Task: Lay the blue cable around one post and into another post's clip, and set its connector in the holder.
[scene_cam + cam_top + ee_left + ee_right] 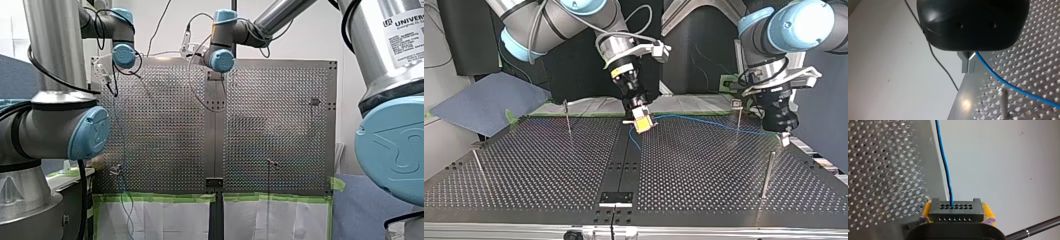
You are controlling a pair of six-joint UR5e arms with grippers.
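The routing step is in hand, and by the look of it none of the three placements is done yet. In the top view the blue cable (709, 123) runs as one shallow span above the desk (539, 165), from the right hand (642, 121) at the middle to the left hand (783, 136) at that view's right. The right hand is clenched on the black connector (956, 210), yellow pads on either side of it, with the cable leaving the connector straight ahead. The left hand's metal fingers (967, 65) are pinched on the cable itself, which trails off over the perforated surface.

The span passes close to a thin post (737, 114) with a small fitting on top, probably the clip. Whether it touches cannot be told. Another post (767, 174) stands nearer the camera, clear of the cable.

The next move likely calls for lowering the span and swinging it round one post with the cable kept taut, so that the line seats against the post and does not ride over its top. The clip would come next, and the connector last.
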